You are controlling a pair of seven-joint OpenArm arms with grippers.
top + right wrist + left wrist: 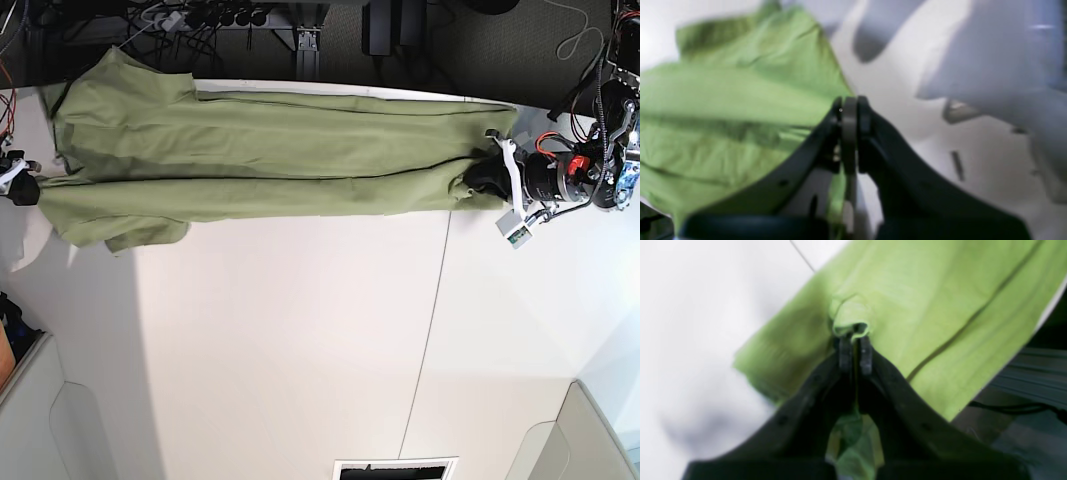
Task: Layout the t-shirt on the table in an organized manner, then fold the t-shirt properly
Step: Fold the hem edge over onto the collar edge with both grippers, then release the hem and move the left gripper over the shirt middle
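The olive-green t-shirt (280,150) lies stretched out in a long band along the far edge of the white table (300,350). My left gripper (482,178) is at the shirt's right end. In the left wrist view it (855,336) is shut on a pinched fold of the t-shirt (923,306). My right gripper (25,187) is at the shirt's left end. In the right wrist view it (850,105) is shut at the edge of the t-shirt (723,100), and green cloth shows between its fingers. That view is blurred.
Cables and dark equipment (230,18) lie beyond the table's far edge. A thin seam (430,320) runs across the tabletop. Grey panels stand at the near left (60,430) and near right (590,440) corners. A slot (395,468) sits at the near edge.
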